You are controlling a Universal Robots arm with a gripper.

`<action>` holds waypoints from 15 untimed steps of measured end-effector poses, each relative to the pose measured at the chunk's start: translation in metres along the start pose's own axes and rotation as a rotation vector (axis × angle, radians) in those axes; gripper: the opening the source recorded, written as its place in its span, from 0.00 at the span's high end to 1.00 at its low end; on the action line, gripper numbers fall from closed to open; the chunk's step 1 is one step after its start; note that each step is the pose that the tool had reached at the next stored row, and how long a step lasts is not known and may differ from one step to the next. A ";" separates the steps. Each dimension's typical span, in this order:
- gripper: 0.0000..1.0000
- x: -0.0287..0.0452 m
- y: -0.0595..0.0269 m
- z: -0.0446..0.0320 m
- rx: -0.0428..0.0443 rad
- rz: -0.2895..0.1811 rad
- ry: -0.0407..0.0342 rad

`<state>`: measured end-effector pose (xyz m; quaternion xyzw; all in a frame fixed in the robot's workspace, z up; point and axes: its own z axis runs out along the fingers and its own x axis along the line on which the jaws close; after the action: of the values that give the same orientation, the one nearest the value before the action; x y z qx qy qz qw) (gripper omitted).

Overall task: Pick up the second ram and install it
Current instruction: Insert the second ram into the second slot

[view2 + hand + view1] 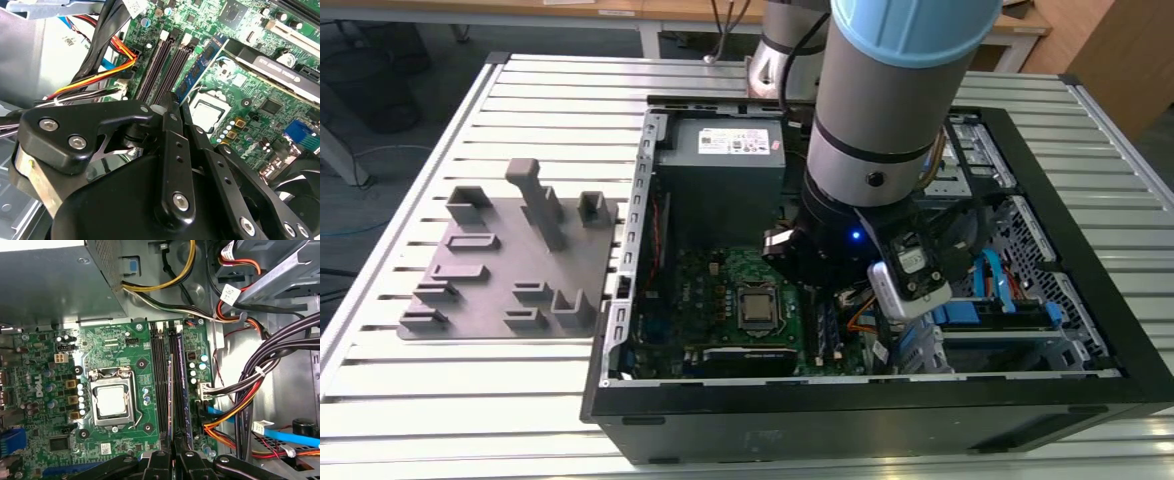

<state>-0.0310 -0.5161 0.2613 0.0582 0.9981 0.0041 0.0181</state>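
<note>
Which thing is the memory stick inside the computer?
Look inside the black computer case, on the green motherboard. Next to the shiny square processor run long black slots. The second ram is the thin stick held on edge above them by the gripper, with blue labels.

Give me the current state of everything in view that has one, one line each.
gripper: down inside the case, fingers closed on the ram's edge.
second ram: held on edge above the motherboard slots, not yet in one.
neighbouring memory slots: one already holds a ram stick.
processor socket: chip exposed, no cooler on it.
computer case: lying on its side, side panel off.
grey holder block: on the table outside the case, no ram in it.
</note>
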 end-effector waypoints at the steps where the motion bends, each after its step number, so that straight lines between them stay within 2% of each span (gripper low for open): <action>1: 0.86 0.0000 0.0000 0.0004 -0.0001 0.000 0.0000; 15: 0.86 0.0003 0.0000 0.0088 -0.0001 0.000 0.0000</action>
<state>-0.0309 -0.5161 0.2524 0.0582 0.9981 0.0042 0.0181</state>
